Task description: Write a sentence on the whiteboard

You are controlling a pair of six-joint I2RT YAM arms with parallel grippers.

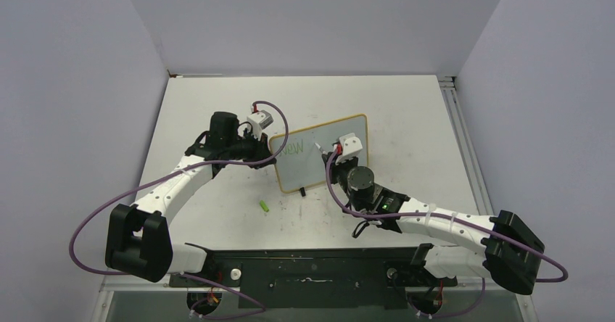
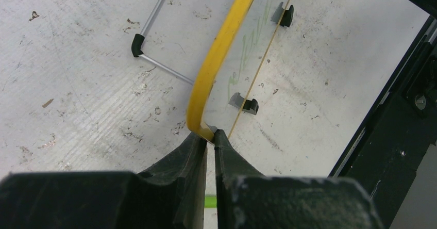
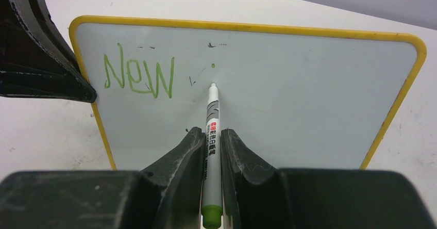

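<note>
The whiteboard (image 1: 308, 161) stands tilted at mid-table, yellow-framed, on black feet (image 2: 250, 105). Its face (image 3: 288, 100) carries the sentence (image 3: 138, 77) as one green word, "New", plus a small green dot further right. My left gripper (image 2: 211, 134) is shut on the whiteboard's frame (image 2: 216, 59) at its left edge; the same fingers (image 3: 46, 79) show at the left of the right wrist view. My right gripper (image 3: 208, 132) is shut on a white marker (image 3: 212, 136) with a green rear end. The marker's tip rests at the board just below that dot.
A green marker cap (image 1: 265, 207) lies on the table in front of the whiteboard. The board's wire stand (image 2: 154, 38) sits behind it. A black rail (image 1: 312, 264) runs along the table's near edge, and walls close in the far side and both flanks.
</note>
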